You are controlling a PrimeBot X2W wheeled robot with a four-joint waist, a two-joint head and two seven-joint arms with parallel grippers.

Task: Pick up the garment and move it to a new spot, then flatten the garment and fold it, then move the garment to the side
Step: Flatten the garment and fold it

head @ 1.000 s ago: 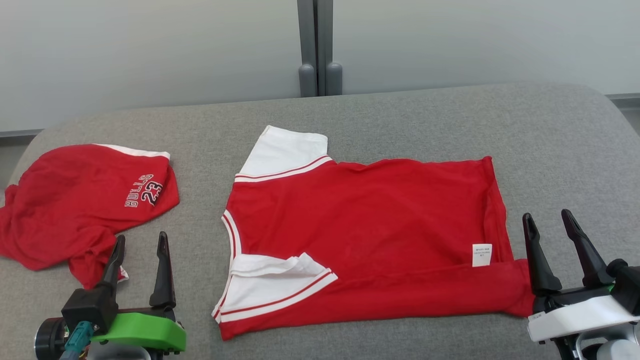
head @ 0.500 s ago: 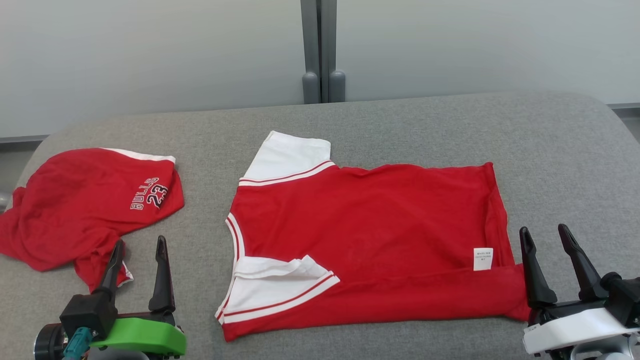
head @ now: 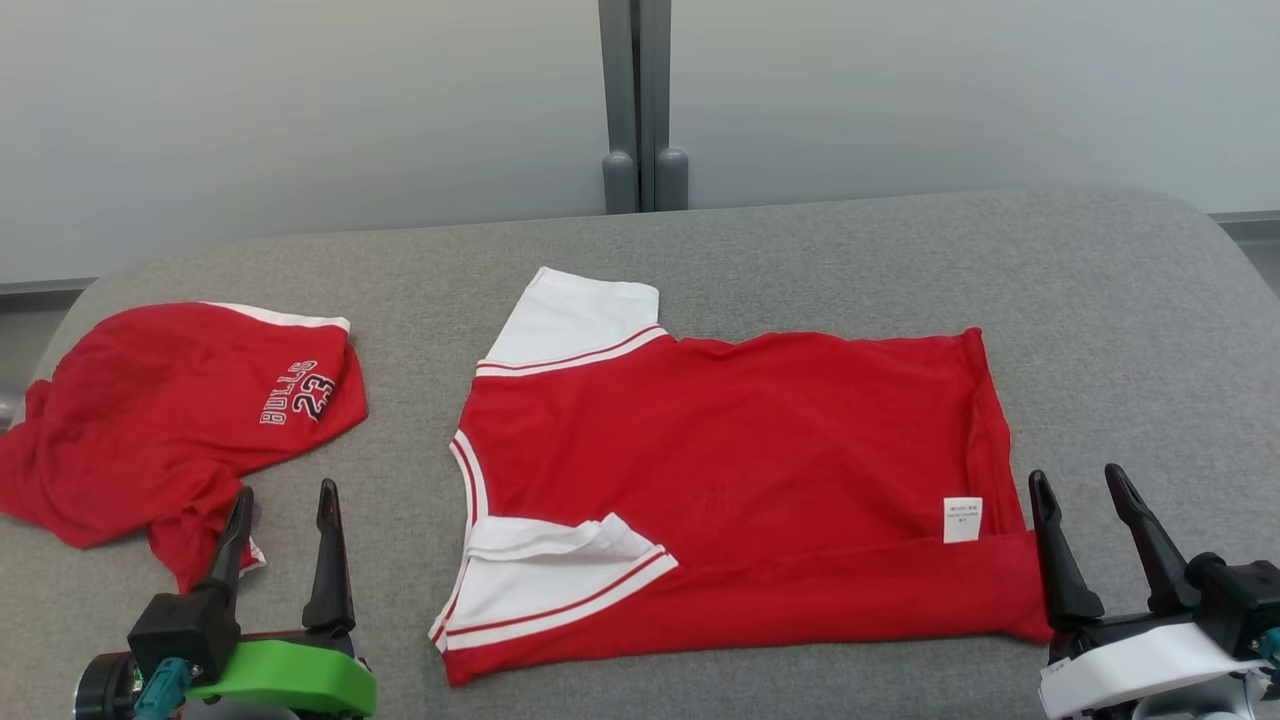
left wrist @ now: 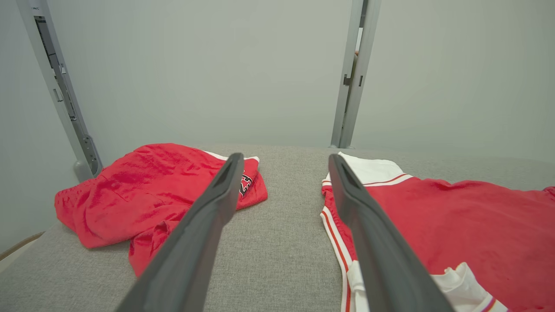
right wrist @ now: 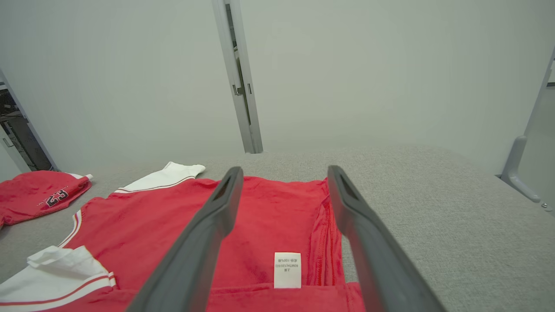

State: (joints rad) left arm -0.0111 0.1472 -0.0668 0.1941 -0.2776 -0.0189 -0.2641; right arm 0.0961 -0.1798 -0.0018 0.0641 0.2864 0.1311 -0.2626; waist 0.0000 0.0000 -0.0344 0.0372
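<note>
Grey fabric tabletop (head: 800, 250), pale wall panels behind it, two grey posts (head: 640, 100) standing side by side at the middle of the far edge.

The garment (head: 730, 450), a red shirt with white sleeves, lies flat in the middle of the tabletop, with its neck end toward the left edge and its hem toward the right edge. Its near strip is folded up over the body. The near sleeve (head: 560, 580) lies doubled on top and the far sleeve (head: 575, 315) is spread toward the far edge. A white label (head: 962, 519) shows near the hem, just above the fold.

My right gripper (head: 1076, 474) sits by the near edge, just beside the hem's near corner, fingers spread wide and empty. I can't tell whether it touches the cloth.

My left gripper (head: 285, 490) is at the near edge, left of the neck, fingers released with nothing between them.

Beyond it, a second red piece (head: 170, 420) printed BULLS 23 lies crumpled by the left edge, apart from the garment.
</note>
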